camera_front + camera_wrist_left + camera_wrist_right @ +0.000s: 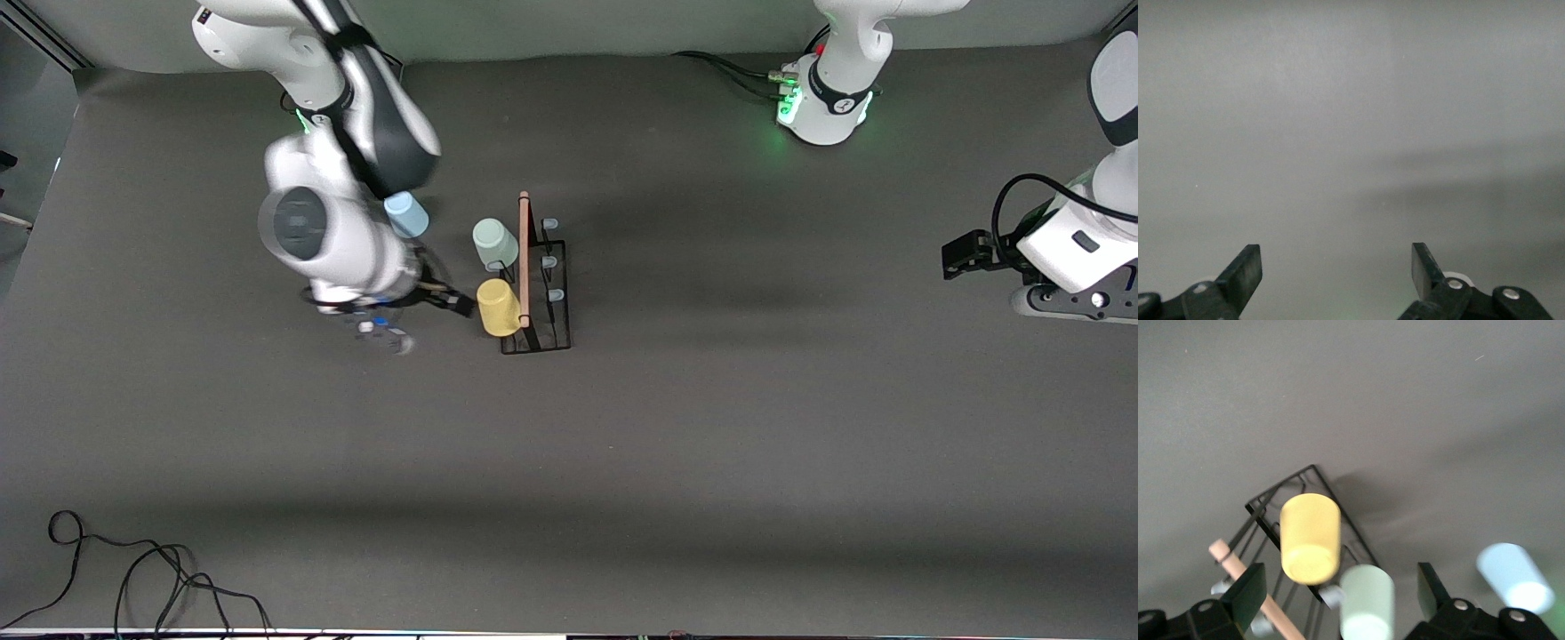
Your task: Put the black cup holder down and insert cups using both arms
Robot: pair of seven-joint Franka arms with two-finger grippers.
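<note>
The black cup holder [544,307] stands mid-table, its wooden rod handle [524,258] on top. A yellow cup [498,308] and a pale green cup [494,244] hang on its pegs on the side toward the right arm's end. The light blue cup [406,214] sits on the table apart from the rack, beside the right arm. My right gripper [449,302] is open and empty, close beside the yellow cup. Its wrist view shows the rack [1271,499], yellow cup [1310,537], green cup [1368,603] and blue cup [1515,577] past the gripper [1338,587]. My left gripper [965,258] [1337,267] is open and empty over bare table.
Three pale-blue-tipped pegs [548,262] on the rack's side toward the left arm's end hold nothing. Loose black cables [133,578] lie at the table's near corner at the right arm's end. The left arm waits by the table's edge, well away from the rack.
</note>
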